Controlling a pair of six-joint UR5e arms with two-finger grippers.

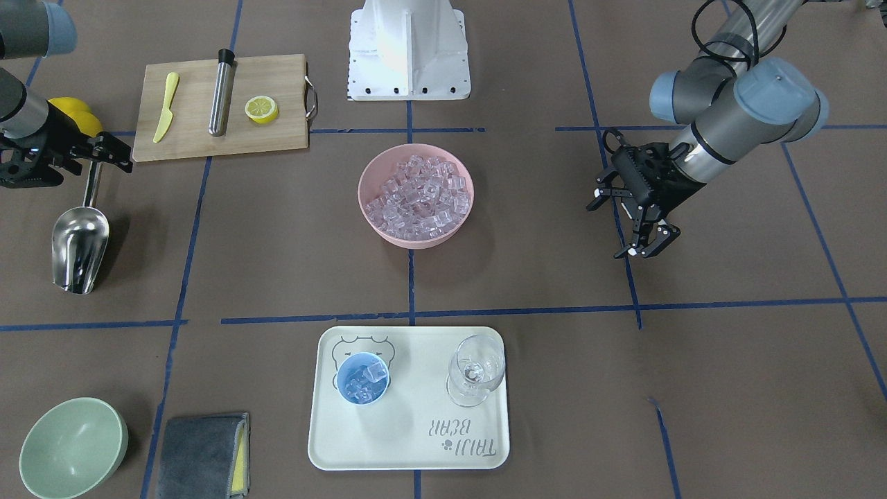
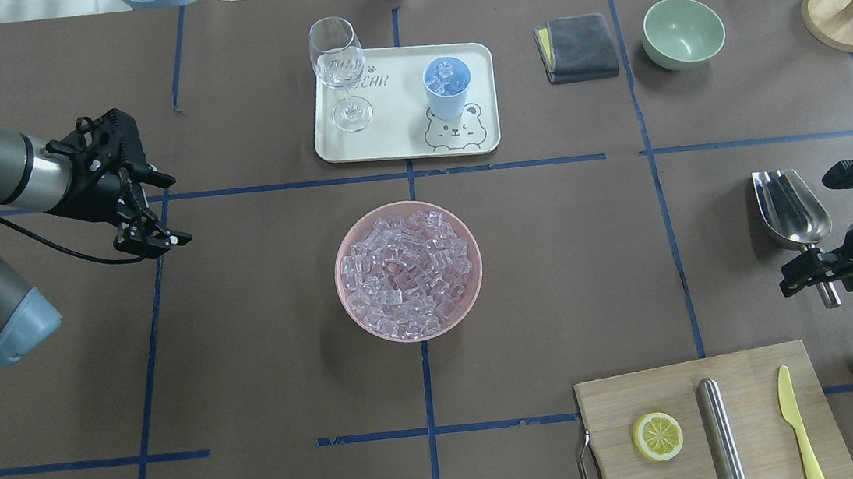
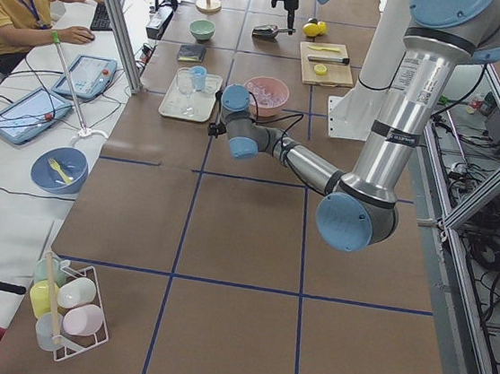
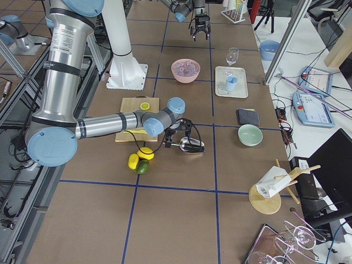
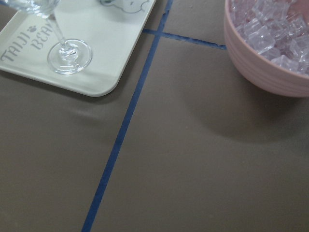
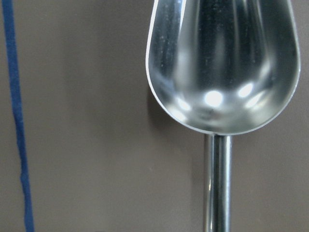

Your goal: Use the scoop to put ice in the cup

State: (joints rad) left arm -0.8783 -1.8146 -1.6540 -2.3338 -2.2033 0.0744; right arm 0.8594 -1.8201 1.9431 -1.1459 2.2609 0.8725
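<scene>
Presently our right claw (image 2: 813, 276), fingers apart, straddles the shiny steel scoop (image 2: 790, 208) at three o'clock of the pink bowl (image 2: 339, 279); our left claw (image 2: 154, 242) gapes; the light-blue plastic cup (image 2: 448, 98) at twelve holds clear ice cubes (image 2: 445, 72).

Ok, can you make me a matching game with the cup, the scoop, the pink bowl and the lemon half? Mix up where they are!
Things:
1. cup
2. scoop
3. pink bowl
4. lemon half

Places:
A. on the wooden cutting board
B. on the cream tray
C. lying empty on the brown table, off to one side
D. in the middle of the table, full of ice

Pairs: 1-B, 2-C, 3-D, 4-A
</scene>
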